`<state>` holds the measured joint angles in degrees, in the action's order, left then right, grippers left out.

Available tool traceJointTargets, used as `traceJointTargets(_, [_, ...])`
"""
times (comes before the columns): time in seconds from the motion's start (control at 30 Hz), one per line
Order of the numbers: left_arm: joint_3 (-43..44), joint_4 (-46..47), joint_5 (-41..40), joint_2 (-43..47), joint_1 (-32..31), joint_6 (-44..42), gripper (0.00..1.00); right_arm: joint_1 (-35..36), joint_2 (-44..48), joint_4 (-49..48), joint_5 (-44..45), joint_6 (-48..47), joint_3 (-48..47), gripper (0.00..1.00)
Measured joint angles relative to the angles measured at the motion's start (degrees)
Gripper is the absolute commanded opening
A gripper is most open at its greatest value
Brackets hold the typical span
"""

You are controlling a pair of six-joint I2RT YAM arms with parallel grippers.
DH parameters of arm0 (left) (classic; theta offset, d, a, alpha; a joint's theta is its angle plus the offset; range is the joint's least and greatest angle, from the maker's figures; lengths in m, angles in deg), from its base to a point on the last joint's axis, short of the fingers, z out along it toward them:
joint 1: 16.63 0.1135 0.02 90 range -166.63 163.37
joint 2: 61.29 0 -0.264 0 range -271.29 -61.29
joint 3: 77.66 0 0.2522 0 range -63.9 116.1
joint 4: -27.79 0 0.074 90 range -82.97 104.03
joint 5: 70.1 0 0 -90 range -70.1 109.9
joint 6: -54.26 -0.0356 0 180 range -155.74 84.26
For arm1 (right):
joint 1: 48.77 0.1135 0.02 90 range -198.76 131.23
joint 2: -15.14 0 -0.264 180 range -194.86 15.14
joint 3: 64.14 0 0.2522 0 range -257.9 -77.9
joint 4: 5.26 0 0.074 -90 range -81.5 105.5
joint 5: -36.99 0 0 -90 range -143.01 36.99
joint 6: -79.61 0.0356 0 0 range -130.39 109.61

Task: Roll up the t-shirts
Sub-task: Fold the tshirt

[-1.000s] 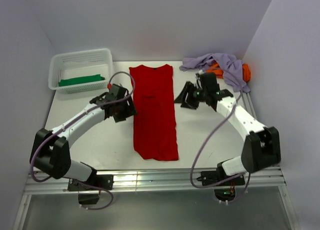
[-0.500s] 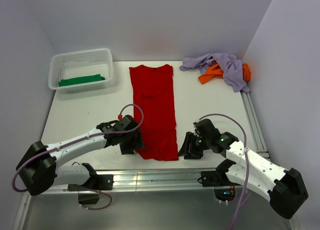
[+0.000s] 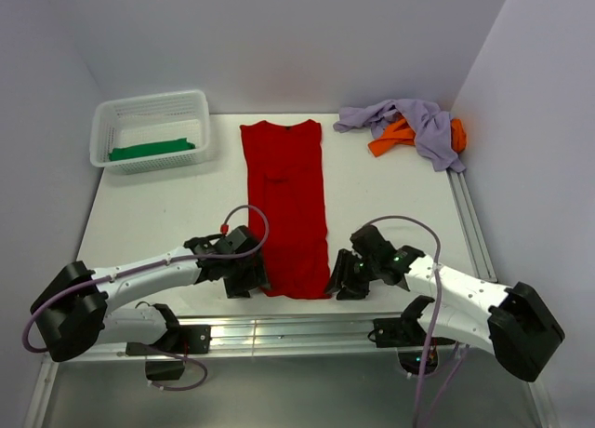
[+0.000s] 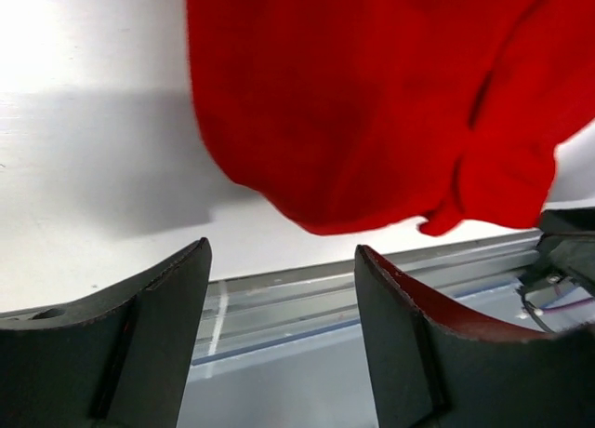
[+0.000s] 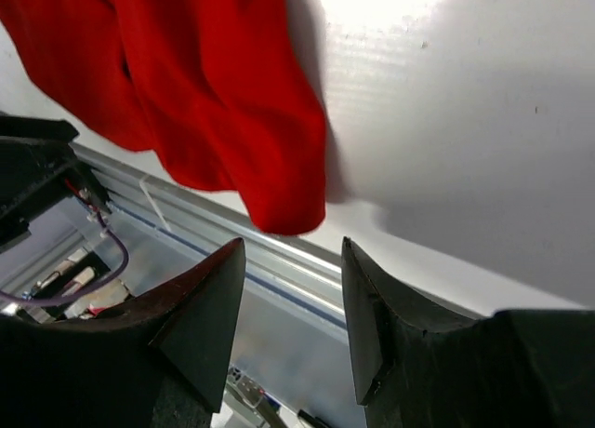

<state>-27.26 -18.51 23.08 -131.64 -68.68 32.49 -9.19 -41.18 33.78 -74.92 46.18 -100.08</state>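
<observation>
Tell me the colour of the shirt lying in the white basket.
Green. The t-shirt in the basket shows best in the top external view.

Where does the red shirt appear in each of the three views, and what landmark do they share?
Top external: red shirt lies flat mid-table, hem at the near edge.
Left wrist: red shirt fills the upper right.
Right wrist: red shirt fills the upper left.
Shared: metal rail below the hem.

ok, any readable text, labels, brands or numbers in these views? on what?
None readable. The red t-shirt, green t-shirt, lavender t-shirt, orange t-shirt and white basket are plain: no print, label or number shows in any view.
</observation>
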Motion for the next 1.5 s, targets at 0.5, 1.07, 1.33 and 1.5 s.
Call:
traceJointTargets(0.5, [-8.5, 10.3, 0.5, 3.1, 6.7, -0.1, 0.55, 0.1, -9.0, -7.7, 1.3, 0.8, 0.0, 0.45])
traceJointTargets(1.07, [-12.7, 24.6, 2.4, 0.1, 8.3, -0.9, 0.0, 0.3, -12.2, -9.1, 0.9, 0.3, -1.1, 0.0])
traceJointTargets(1.33, [-10.5, 19.6, 3.6, -0.2, 8.3, -3.0, 0.0, 0.3, -11.5, -3.8, 0.7, -0.7, -6.8, 0.0])
traceJointTargets(1.5, [-6.9, 15.5, 5.5, -2.1, 9.0, -4.3, 0.0, 0.3, -11.6, -2.1, -0.3, -1.2, -9.6, 0.0])
